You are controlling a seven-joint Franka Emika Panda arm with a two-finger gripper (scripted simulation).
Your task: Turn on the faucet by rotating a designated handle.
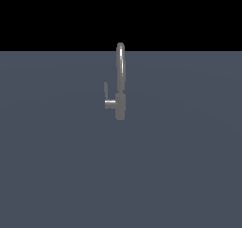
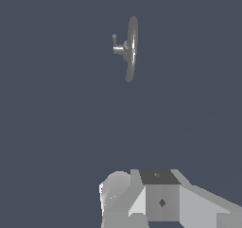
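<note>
Exterior view: faucet [image 1: 120, 80] stood alone on the grey floor [image 1: 56, 165], spout arching straight up. Handle [image 1: 108, 98] stuck out to the exterior view's left, stub horizontal, thin bar upright. No arm in shot.

Wrist view: faucet [image 2: 131, 48] sat well apart from the gripper body [image 2: 160, 198], dead ahead, handle [image 2: 118, 45] on its side. Fingertips weren't visible, so I couldn't tell whether spread or pressed together. Next move probably needed a long reach forward.
</note>
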